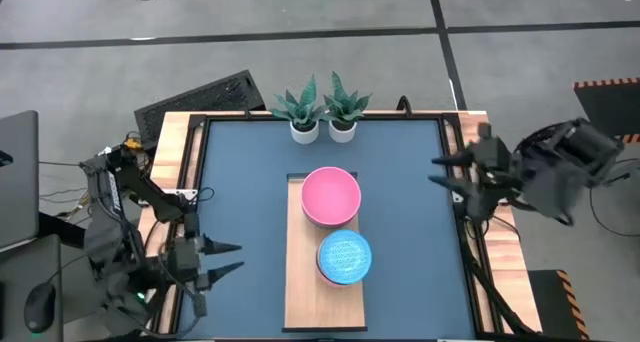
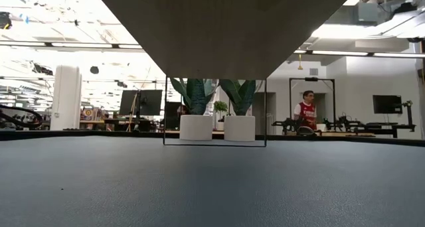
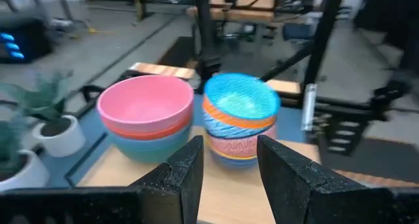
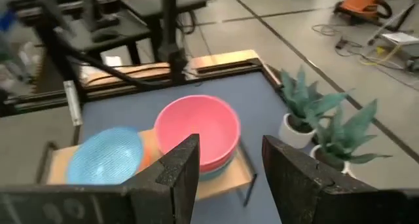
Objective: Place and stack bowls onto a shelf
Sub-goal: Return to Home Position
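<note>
Both stacks sit on the long light-wood shelf board [image 1: 300,307], centre of the dark blue surface [image 1: 240,172]. Shelf long axis runs near–far.

- Far stack: large plain pink plastic bowl [image 1: 331,196] on top. Left wrist view shows a teal-blue bowl [image 3: 149,147] nested under it.
- Near stack: small blue patterned bowl [image 1: 344,257] on top of an orange-red patterned bowl [image 3: 239,124], with one more patterned bowl below, colour hard to call.
- The stacks are just beside each other. Touching or a hair apart, can't tell.

left gripper [image 1: 232,258]: near-left, just inside the surface's left border. Jaws spread apart, nothing between them, pointing right at the shelf. Small patterned stack lies straight to its right, well apart.

right gripper [image 1: 438,171]: at the surface's right edge. Jaws spread too, empty, pointing left. Pink stack lies to its left and slightly nearer, well apart.

No loose bowls on the surface in any view, so my read is that stacking is done and only the retreat to home is left. Key relation: each arm sits off to one side of the shelf's long axis, so pulling outward goes away from the stacks, not across them. Left arm is nearer the small stack, which looks like the tippier one, so it needs more care. The two white plant pots [image 1: 305,132] at the far edge are clear of both arms.
</note>
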`<state>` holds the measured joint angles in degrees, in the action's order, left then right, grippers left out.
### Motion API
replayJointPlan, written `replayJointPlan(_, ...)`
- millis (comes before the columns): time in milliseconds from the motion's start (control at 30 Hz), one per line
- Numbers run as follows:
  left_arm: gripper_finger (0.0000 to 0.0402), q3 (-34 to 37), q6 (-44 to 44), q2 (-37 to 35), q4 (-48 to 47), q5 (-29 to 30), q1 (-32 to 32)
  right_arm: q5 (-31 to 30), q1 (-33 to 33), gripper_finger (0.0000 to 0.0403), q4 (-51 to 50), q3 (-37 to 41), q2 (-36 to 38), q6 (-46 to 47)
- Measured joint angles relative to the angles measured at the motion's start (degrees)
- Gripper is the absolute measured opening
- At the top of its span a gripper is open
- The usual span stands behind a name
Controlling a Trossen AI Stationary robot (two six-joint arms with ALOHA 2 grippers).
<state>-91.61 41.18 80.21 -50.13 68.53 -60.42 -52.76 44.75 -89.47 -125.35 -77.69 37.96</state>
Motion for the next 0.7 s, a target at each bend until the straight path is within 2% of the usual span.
replayJointPlan(133,0.0128,0.0,-6.39,-4.13,6.58,-4.55,-0.46,-6.45,6.41,0.0189,1.16,10.65,5.1,9.81)
replayJointPlan(200,0.0128,0.0,-14.57,-5.52,14.09,-11.26,-0.2,-10.57,10.01,0.0189,3.95,17.8,7.96,14.86)
replayJointPlan(267,0.0128,0.0,-24.45,-6.52,23.29,-22.11,1.52,-13.59,13.42,0.019,8.03,25.57,10.82,19.12)
replayJointPlan(367,0.0128,-0.07,-36.03,-7.27,35.88,-44.84,6.15,-15.96,16.39,0.0189,18.16,37.08,15.18,22.12)
replayJointPlan(433,0.0128,-0.11,-38.63,-7.29,38.44,-58.62,9.43,-16.92,16.79,0.019,27.09,44.73,17.83,22.0)
replayJointPlan(467,0.0128,-0.09,-38.58,-7.21,37.73,-63.27,10.99,-16.9,16.77,0.019,31.6,48.45,19.03,21.81)
replayJointPlan(500,0.0128,0.18,-38.14,-7.12,36.94,-66.21,12.34,-16.94,16.66,0.019,36.29,52.2,20.04,21.35)
replayJointPlan(600,0.0128,3.91,-37.14,-7.92,37.63,-69.99,15.71,-14.97,16.46,0.0189,54.3,62.9,23.44,17.12)
replayJointPlan(633,0.0128,5.62,-36.32,-8.43,39.28,-71.42,16.78,-12.9,16.02,0.019,61.51,65.99,24.55,14.69)
replayJointPlan(700,0.0128,9.85,-34.34,-9.88,44.07,-75.78,19.29,-5.08,14.17,0.019,79.95,72.71,26.04,6.93)
